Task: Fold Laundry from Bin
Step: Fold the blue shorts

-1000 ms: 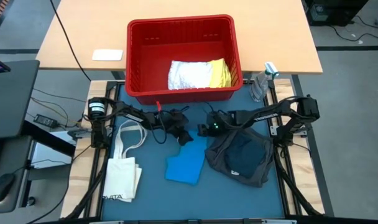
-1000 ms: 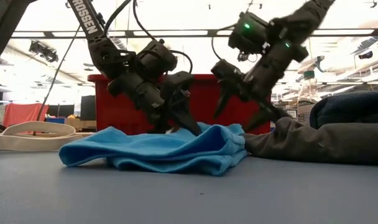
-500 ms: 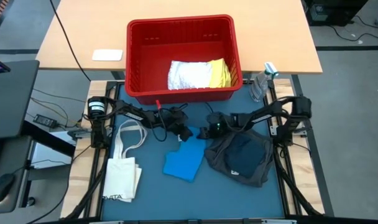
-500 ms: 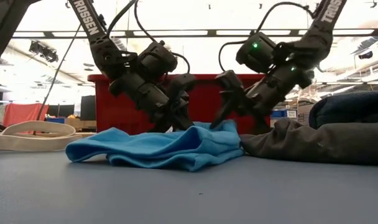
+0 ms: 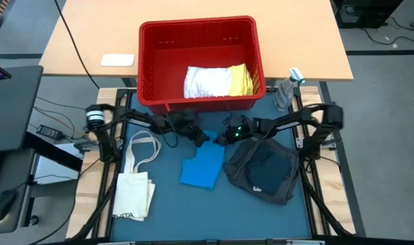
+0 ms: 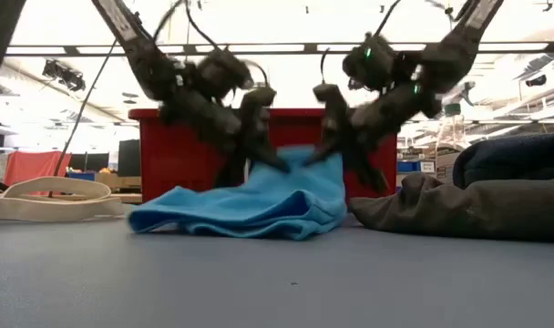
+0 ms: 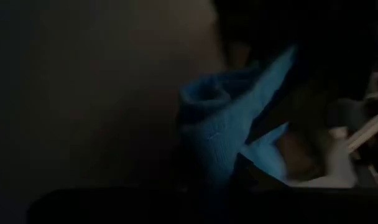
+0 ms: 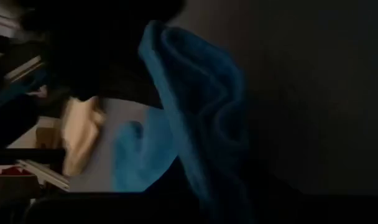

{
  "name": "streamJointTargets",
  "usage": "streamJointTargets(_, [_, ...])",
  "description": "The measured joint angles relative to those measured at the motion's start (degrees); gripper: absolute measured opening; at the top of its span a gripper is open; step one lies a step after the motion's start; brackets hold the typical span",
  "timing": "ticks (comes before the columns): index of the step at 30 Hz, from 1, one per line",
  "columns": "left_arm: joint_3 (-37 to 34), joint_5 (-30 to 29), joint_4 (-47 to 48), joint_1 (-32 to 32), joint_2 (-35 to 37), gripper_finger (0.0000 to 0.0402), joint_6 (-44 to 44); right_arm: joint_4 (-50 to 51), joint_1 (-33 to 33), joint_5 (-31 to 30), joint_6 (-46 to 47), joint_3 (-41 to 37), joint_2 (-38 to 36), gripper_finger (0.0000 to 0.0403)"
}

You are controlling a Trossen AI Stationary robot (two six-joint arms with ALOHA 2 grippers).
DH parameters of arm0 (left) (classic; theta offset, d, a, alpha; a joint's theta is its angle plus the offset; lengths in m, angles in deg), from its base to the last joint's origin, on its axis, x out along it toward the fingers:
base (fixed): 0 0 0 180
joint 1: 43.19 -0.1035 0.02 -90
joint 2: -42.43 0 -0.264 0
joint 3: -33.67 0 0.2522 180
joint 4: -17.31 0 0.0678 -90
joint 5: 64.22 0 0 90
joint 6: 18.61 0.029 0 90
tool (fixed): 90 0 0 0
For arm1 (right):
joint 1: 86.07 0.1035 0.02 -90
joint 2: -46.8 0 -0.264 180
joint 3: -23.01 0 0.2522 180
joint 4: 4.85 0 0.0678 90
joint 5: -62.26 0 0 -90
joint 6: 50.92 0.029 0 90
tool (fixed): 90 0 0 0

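A bright blue cloth (image 5: 201, 167) lies in the middle of the blue mat, its far edge raised (image 6: 295, 162). My left gripper (image 5: 204, 138) is shut on that edge's left corner and my right gripper (image 5: 225, 139) on its right corner. In the low view the left gripper (image 6: 259, 150) and the right gripper (image 6: 336, 146) hold the cloth up in front of the red bin (image 5: 152, 68). The bin holds a white textured piece (image 5: 205, 82) and a yellow piece (image 5: 240, 79). Both wrist views are dark and show the blue cloth (image 7: 223, 137) (image 8: 195, 118) close up. My left gripper holds the cloth's far left corner (image 7: 219, 177), coming slanting down from the left. One layer or several, I cannot tell. The corner is lifted and the near part (image 6: 195, 219) lies on the mat. My right gripper holds the far right corner (image 8: 211, 177), slanting down from the right. The cloth hangs slack below the fingers, its lower part on the mat.
A pile of dark grey and navy cloth (image 5: 265, 170) lies right of the blue cloth, close to the right gripper. A cream tote bag (image 5: 135, 185) lies at the mat's left. A clear bottle (image 5: 286, 92) stands at the far right corner.
Both grippers have shut on the blue cloth's far edge and risen toward the bin. The far edge has lifted off the mat and the cloth has been drawn a little toward the far side; its near part stays on the mat.
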Motion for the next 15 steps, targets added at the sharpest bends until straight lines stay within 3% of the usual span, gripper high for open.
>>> streamJointTargets(4, [-0.02,0.81,0.41,-1.31,7.67,0.0030,7.66,6.87,-0.01,-4.50,-11.68,2.20,-7.69,0.0045])
streamJointTargets(9, [0.11,0.20,-1.00,-1.92,19.00,0.0036,24.59,18.15,2.83,-17.62,-29.92,10.80,-16.52,0.0045])
streamJointTargets(11, [0.21,-1.42,-1.18,-1.49,23.33,0.0041,30.52,22.18,4.55,-22.78,-37.87,15.70,-18.23,0.0045])
streamJointTargets(15, [0.42,-4.08,-1.40,-0.27,29.62,0.0041,36.05,27.72,7.52,-27.15,-48.04,24.66,-17.76,0.0045])
